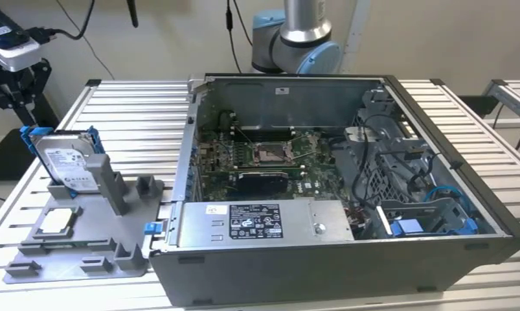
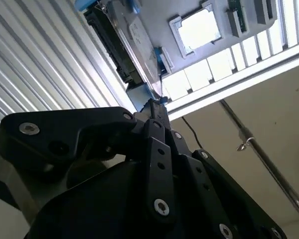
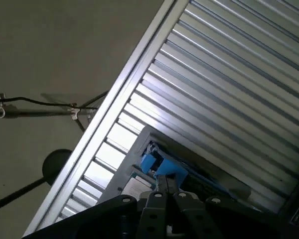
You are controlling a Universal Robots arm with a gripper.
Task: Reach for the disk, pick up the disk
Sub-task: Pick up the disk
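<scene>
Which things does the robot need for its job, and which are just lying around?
For the job: the disk; the gripper.
Just lying about: the open computer case; the square chip; the grey stand; the slatted table.

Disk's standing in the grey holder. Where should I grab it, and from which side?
Probably the upper half of the disk, from above, pinching across its two flat faces. It stands on edge with its lower end seated in the grey holder, so the top is the free part; the blue bracket lines its narrow edges.
</scene>
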